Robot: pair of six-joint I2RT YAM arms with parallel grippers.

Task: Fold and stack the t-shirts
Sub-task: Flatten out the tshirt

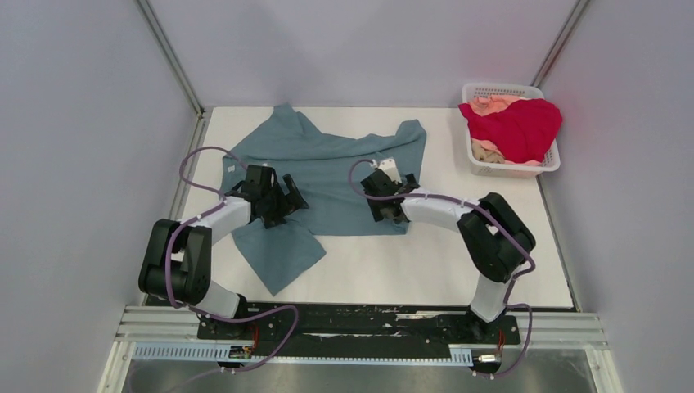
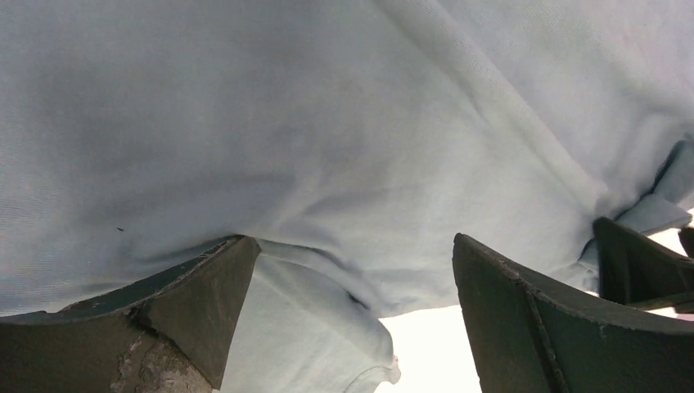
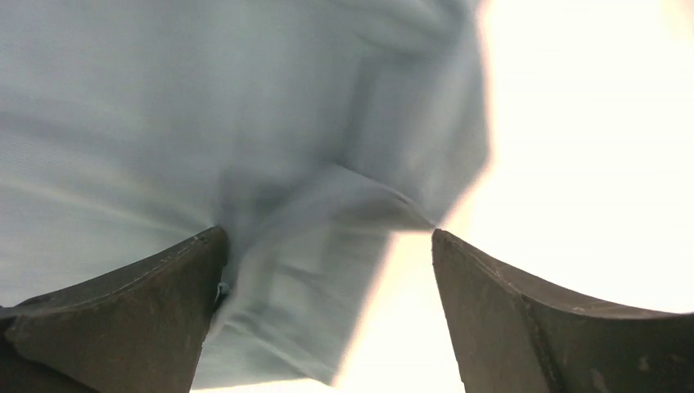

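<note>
Top external view: teal shirt (image 1: 344,176) lies rumpled on worktop (image 1: 425,270), red shirt (image 1: 520,127) in basket (image 1: 511,169), left claw (image 1: 291,201) and right claw (image 1: 383,201) both released low over teal cloth, so closing on the bunched hem risks pinching two layers and skewing the fold.

text, labels, numbers: none legible | teal t-shirt (image 1: 344,176): no readable print
</note>
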